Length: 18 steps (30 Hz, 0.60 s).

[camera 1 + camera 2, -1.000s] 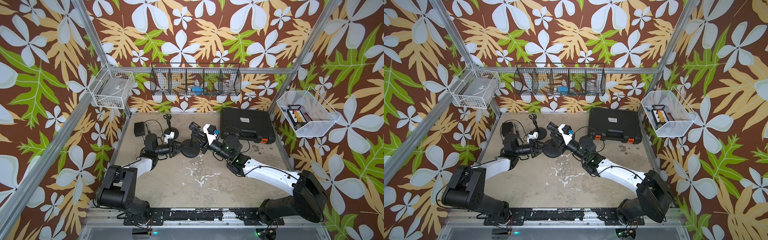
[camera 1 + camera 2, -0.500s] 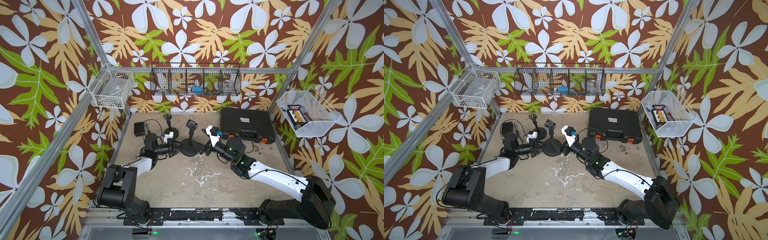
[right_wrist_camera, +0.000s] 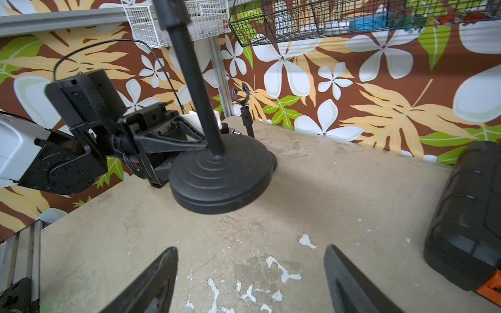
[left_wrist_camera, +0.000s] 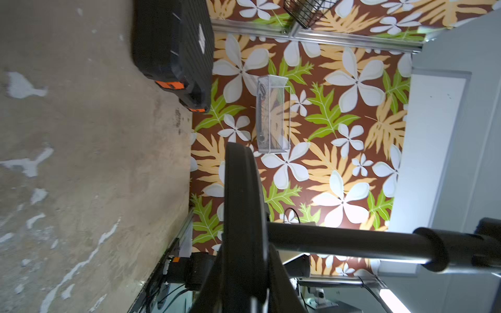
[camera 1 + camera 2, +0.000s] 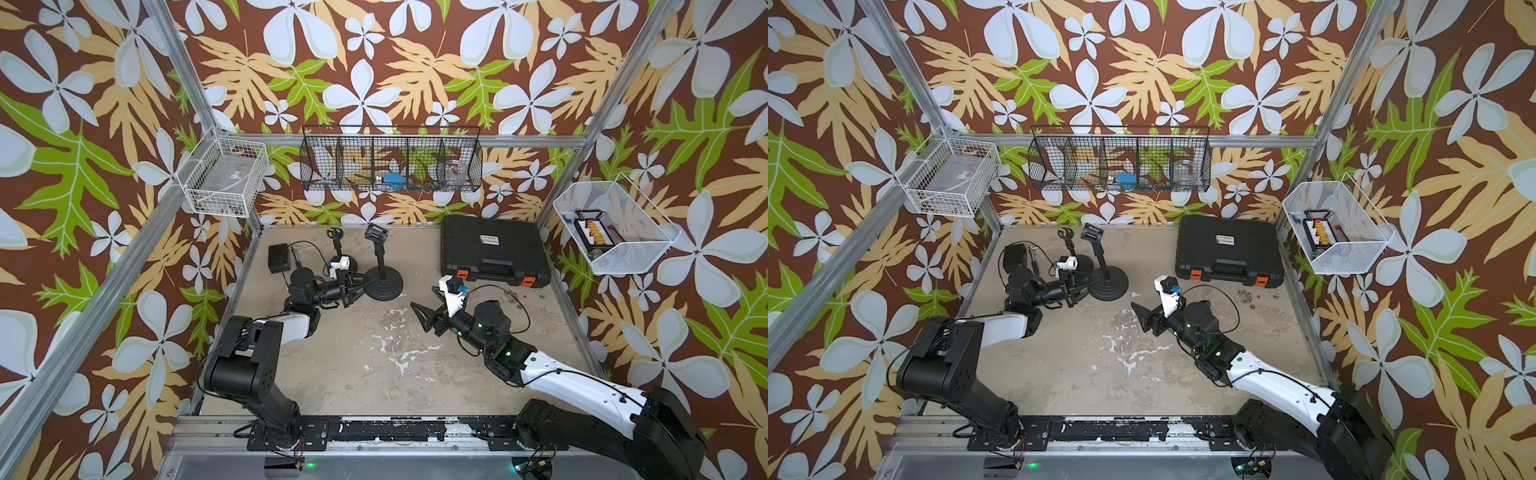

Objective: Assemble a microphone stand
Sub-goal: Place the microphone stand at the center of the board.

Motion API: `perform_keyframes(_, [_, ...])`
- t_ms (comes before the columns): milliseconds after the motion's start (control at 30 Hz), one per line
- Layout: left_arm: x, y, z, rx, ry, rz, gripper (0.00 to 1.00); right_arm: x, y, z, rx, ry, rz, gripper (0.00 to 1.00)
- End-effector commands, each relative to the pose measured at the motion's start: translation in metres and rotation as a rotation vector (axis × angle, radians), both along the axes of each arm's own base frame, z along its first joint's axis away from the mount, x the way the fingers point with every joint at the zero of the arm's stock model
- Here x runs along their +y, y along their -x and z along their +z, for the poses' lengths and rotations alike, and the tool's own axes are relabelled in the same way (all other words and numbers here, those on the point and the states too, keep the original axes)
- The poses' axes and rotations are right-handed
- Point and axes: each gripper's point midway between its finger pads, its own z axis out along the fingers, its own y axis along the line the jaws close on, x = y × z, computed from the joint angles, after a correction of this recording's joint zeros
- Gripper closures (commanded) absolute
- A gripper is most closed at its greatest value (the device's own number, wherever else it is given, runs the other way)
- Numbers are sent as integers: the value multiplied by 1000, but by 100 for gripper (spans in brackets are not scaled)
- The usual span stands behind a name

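Right jaws withdrawn, wide open, left jaws clamping stand base [image 5: 386,287]

A robotics lab cell is indicated by aluminium framing [image 5: 181,62], floral backdrop walls [image 5: 374,62], a hung wire basket [image 5: 353,166], and arms [image 5: 573,376] bolted onto a near rail [image 5: 374,432].

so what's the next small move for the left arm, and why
Probably keep the left gripper closed and set the stand down: the pole with its clip stands upright in the base it pinches, and the right gripper is open and empty.
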Motion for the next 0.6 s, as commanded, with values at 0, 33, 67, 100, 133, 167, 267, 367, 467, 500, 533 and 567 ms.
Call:
perform_keyframes(0, [1,12,56,-135,164,-31,100,-4,0,1,15,-10,0,15])
perform_keyframes(33, [1,12,59,-140,185,-34,100,-6,0,1,17,-11,-1,15])
perform_keyframes(67, [1,11,61,-148,195,-38,100,-8,-1,1,17,-10,-5,15])
perform_keyframes(100, [1,10,61,-151,197,-39,100,-10,-1,2,17,-12,-6,15])
perform_keyframes(133, [2,9,61,-157,195,-30,100,-12,-2,2,18,-12,-9,15])
perform_keyframes(167, [1,7,59,-159,185,-22,100,-13,-2,3,17,-13,-12,15])
perform_keyframes(267, [0,-4,46,-141,102,21,100,-17,-2,2,19,-14,-17,15])
perform_keyframes(367, [0,-20,20,-91,-48,85,100,-17,-2,-1,25,-11,-18,15])
perform_keyframes(467, [6,-35,0,-85,-240,152,100,-21,-3,-3,32,-8,-28,15])
perform_keyframes(500, [8,-39,-2,-87,-283,172,100,-22,-3,-4,34,-7,-35,15])
perform_keyframes(533, [11,-43,-4,-93,-323,191,100,-24,-4,-4,35,-5,-43,15])
perform_keyframes(567, [13,-47,-8,-91,-364,209,100,-26,-4,-4,35,-5,-53,15])
